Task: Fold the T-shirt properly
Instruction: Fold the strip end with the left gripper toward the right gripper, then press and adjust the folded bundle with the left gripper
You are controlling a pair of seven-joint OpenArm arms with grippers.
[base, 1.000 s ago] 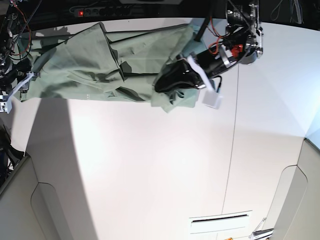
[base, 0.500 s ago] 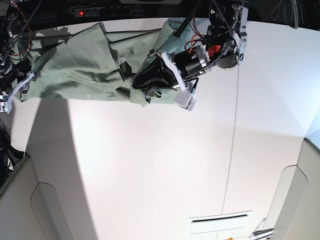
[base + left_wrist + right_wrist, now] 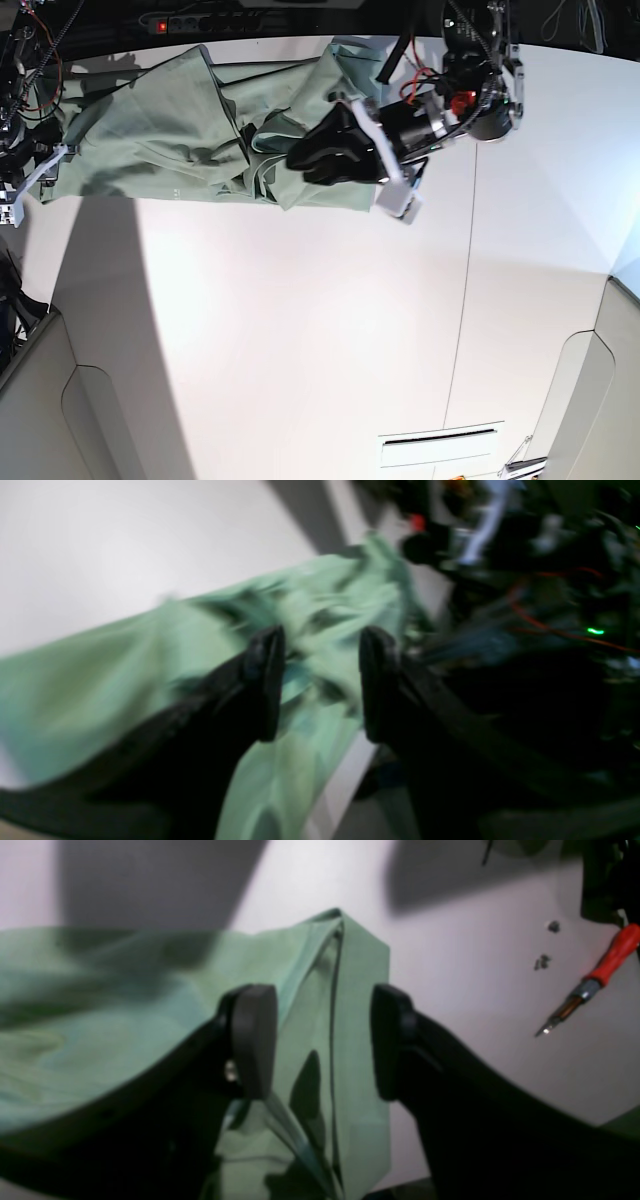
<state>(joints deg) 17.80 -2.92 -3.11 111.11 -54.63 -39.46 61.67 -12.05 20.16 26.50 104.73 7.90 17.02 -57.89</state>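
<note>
White table (image 3: 300,330): T-shirt (image 3: 160,130) bunched; screwdriver (image 3: 590,985) nearby; both grippers' jaws apart.

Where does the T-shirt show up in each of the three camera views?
Base: T-shirt across the table's far edge, upper left.
Left wrist: blurred, from lower left to upper centre, behind the open left gripper.
Right wrist: left and centre, under the open right gripper.
Shared landmark: its pale green fabric on the white table.
</note>
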